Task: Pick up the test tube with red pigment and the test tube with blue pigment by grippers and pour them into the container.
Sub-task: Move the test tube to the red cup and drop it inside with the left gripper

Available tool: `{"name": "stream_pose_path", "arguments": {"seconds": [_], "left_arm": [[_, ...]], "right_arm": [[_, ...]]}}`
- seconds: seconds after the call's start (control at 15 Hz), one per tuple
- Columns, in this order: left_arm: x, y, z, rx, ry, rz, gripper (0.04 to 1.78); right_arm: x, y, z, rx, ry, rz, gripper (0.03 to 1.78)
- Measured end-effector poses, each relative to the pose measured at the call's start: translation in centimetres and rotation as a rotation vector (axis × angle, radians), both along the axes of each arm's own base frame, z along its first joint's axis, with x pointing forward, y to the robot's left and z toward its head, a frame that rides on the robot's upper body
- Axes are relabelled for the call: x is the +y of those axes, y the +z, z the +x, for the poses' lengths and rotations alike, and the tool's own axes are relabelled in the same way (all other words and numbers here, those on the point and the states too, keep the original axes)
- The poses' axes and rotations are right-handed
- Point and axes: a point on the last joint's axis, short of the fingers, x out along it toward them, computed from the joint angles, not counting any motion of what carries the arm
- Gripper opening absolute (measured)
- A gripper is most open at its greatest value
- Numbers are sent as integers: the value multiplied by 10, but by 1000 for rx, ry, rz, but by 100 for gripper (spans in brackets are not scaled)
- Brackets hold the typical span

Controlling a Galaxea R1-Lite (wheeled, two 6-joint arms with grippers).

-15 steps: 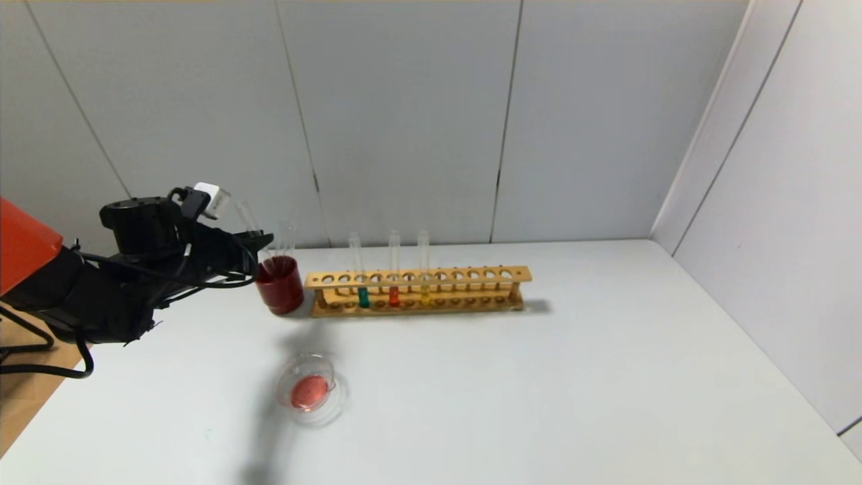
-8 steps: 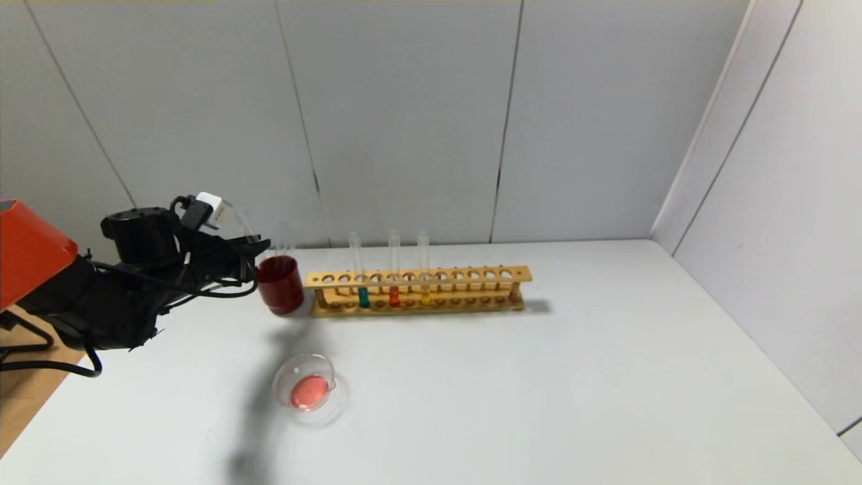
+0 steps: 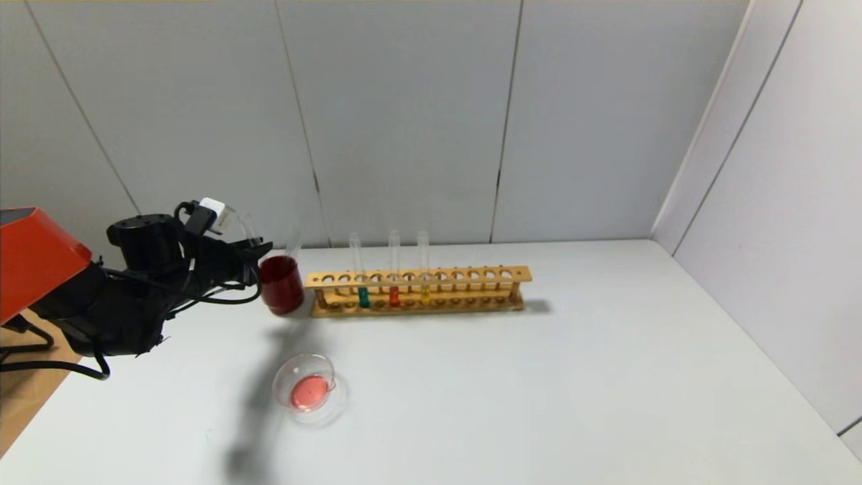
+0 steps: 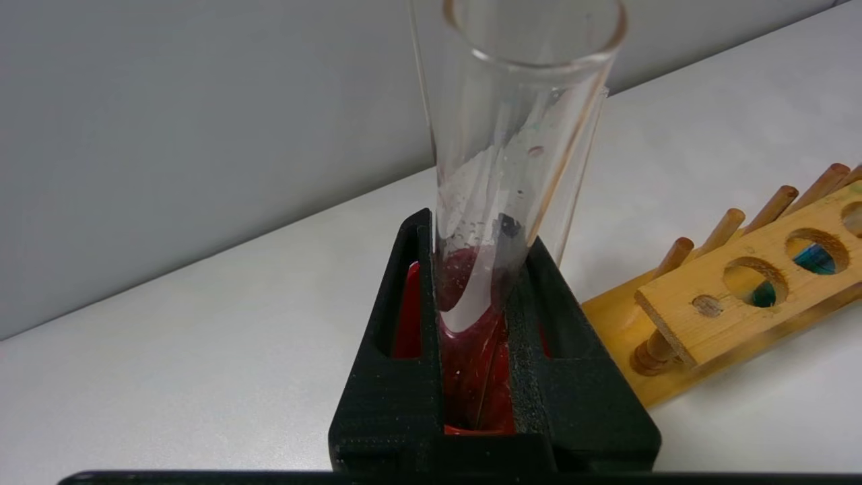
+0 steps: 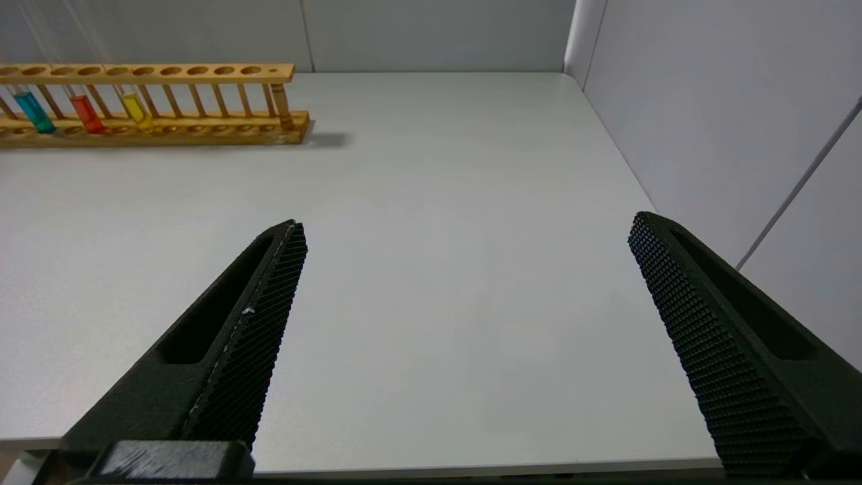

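My left gripper (image 3: 258, 250) is shut on a slim clear test tube (image 4: 518, 135) that has no liquid in it, only faint reddish streaks. The tube leans, and its lower end is inside a dark red cup (image 3: 281, 286). A second clear tube (image 3: 293, 241) stands in that cup. The test tube with blue pigment (image 3: 363, 296) and a tube with red-orange liquid (image 3: 394, 295) stand in the wooden rack (image 3: 417, 277). The container (image 3: 308, 389), a clear glass dish, holds a red pool. My right gripper (image 5: 465, 236) is open over bare table.
A yellow-liquid tube (image 3: 425, 294) stands in the rack beside the red one. The rack runs along the back of the white table (image 3: 539, 391), with grey walls behind and on the right. The table's left edge is under my left arm.
My left arm has sunk a little, bringing the held tube lower into the dark red cup. The loose tube in the cup now leans more to the right.
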Motion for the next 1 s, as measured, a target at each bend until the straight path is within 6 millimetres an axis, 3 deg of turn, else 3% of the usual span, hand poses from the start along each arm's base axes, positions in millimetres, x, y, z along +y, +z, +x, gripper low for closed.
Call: {"name": "stream_pose_path", "arguments": {"seconds": [0.6, 0.8, 1.0], "left_arm": [[-1, 1, -11, 64, -32, 1, 36], [-1, 7, -12, 41, -33, 3, 60], [-1, 10, -12, 32, -27, 6, 109]], "right_arm": [[0, 0, 0, 0, 0, 0, 175], [0, 0, 0, 0, 0, 0, 175], [0, 0, 0, 0, 0, 0, 175]]}}
